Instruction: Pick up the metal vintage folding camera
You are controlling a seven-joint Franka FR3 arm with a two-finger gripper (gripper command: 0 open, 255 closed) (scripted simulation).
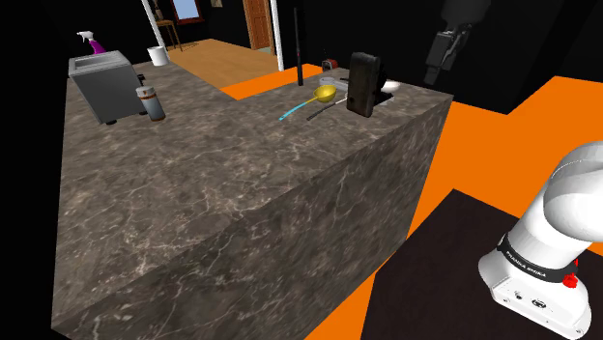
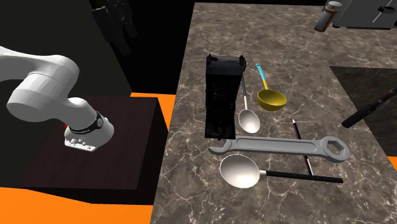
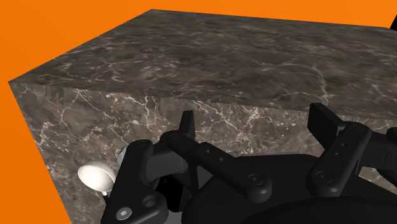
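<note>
Pincer (image 3: 254, 127) gaping and empty, I'm at the approach: next, reach over the camera (image 1: 363, 84) at the counter's (image 1: 242, 193) near end.

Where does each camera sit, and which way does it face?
Shoulder view: behind the stand, looking down across the marble counter at the black folding camera; white arm lower right, end effector raised.
Second exterior view: above the counter, looking down at camera and wrench; arm at its left.
Wrist view: on the hand, facing the counter's top and side; open end effector in front.
Shared: both exterior views show the yellow ladle.
</note>
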